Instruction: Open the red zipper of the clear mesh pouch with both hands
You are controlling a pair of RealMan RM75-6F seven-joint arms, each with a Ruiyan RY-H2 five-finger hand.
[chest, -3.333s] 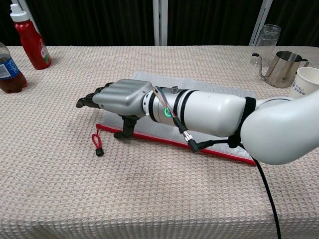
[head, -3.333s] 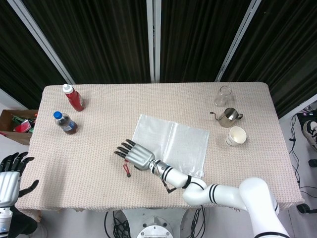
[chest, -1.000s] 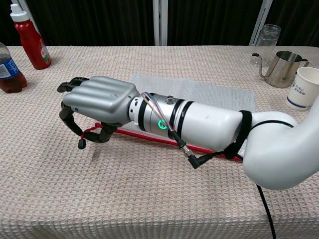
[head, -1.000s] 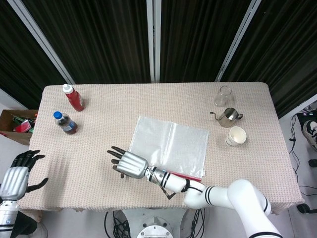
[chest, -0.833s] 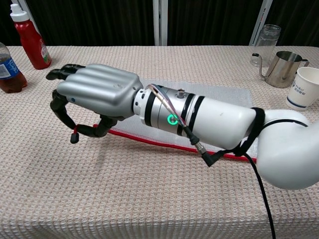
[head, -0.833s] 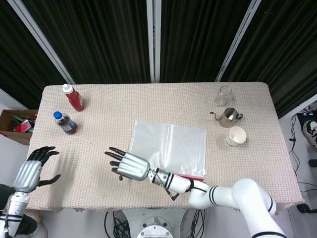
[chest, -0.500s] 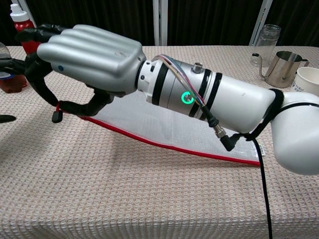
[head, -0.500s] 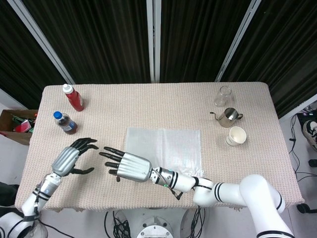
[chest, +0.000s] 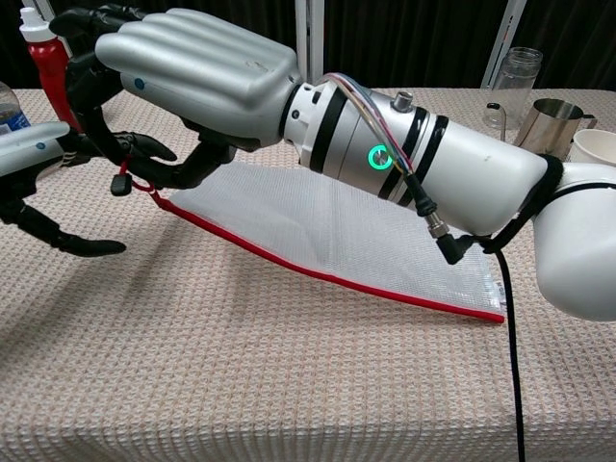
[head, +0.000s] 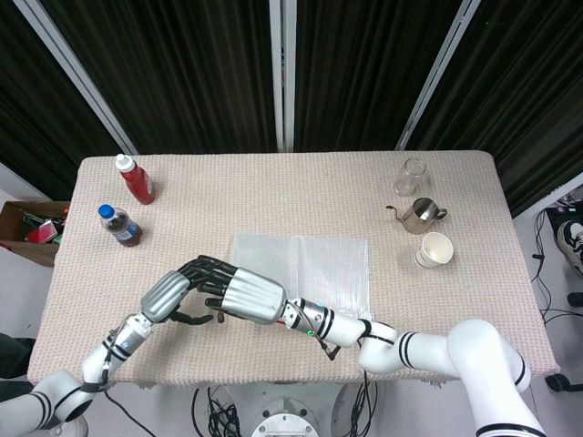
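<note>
Chest view: beige woven-cloth surface (chest: 289,385) carries the clear mesh pouch (chest: 318,226), its red zipper (chest: 327,276) edge lifted at the left end. Right hand (chest: 197,67) pinches the red zipper pull cord (chest: 130,183) in its fingers (chest: 188,171). Left hand (head: 168,293) sits beside it, fingers spread, holding nothing.

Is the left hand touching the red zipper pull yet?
Cannot tell. In the chest view the left hand lies right beside the red zipper pull that the right hand holds up, but no contact or gap shows.
</note>
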